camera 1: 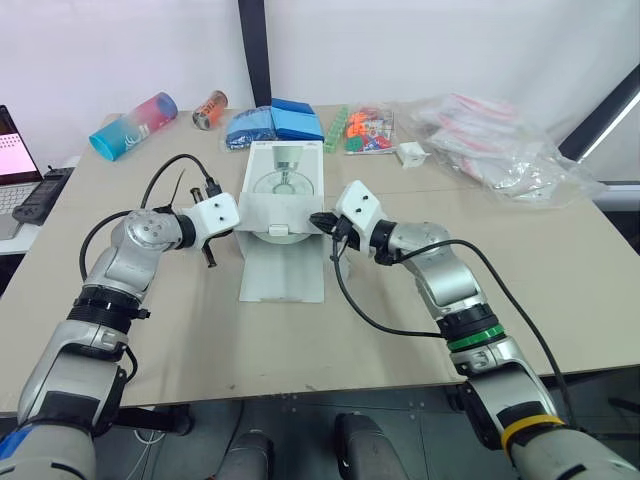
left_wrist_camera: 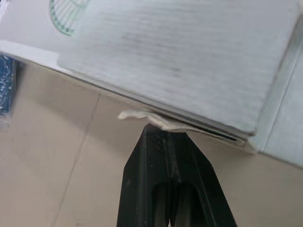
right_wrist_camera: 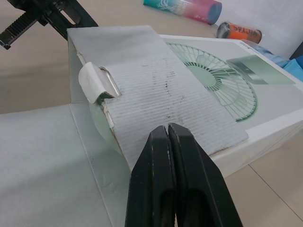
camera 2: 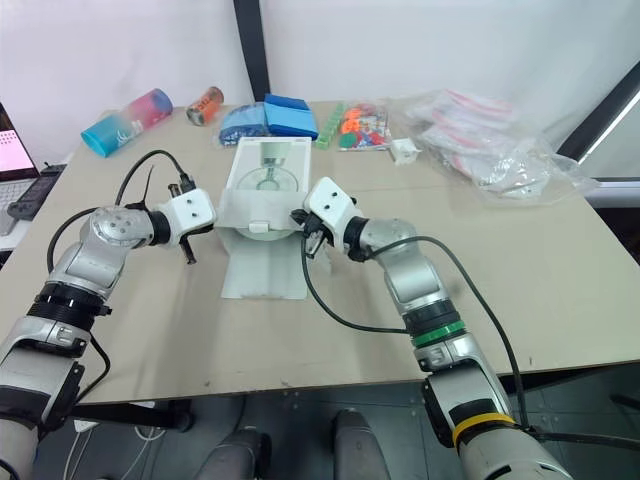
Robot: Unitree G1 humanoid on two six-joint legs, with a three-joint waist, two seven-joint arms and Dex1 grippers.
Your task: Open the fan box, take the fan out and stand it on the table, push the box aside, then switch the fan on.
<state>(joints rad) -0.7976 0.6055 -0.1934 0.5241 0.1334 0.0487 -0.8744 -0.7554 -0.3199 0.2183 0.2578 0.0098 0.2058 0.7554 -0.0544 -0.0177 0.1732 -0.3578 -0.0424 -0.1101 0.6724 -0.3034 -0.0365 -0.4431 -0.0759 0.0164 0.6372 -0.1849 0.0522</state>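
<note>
Corrugated grey cardboard — the ribbed, scuffed flap (right_wrist_camera: 165, 94) of the fan box (camera 1: 283, 180). My left gripper (left_wrist_camera: 163, 127) and right gripper (right_wrist_camera: 168, 127) are both pinched closed, tips at its opposite edges — whether either grips it, I can't tell.

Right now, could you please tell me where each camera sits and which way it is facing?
Left eye view: on the head, facing forward and down over the table at the fan box; both arms show.
Right eye view: beside it, same scene and arms.
Left wrist view: on the left wrist, facing the box's side; left gripper shows, shut.
Right wrist view: on the right wrist, facing the box's corrugated flap; right gripper shows, shut.
Shared: every view shows the fan box.
</note>
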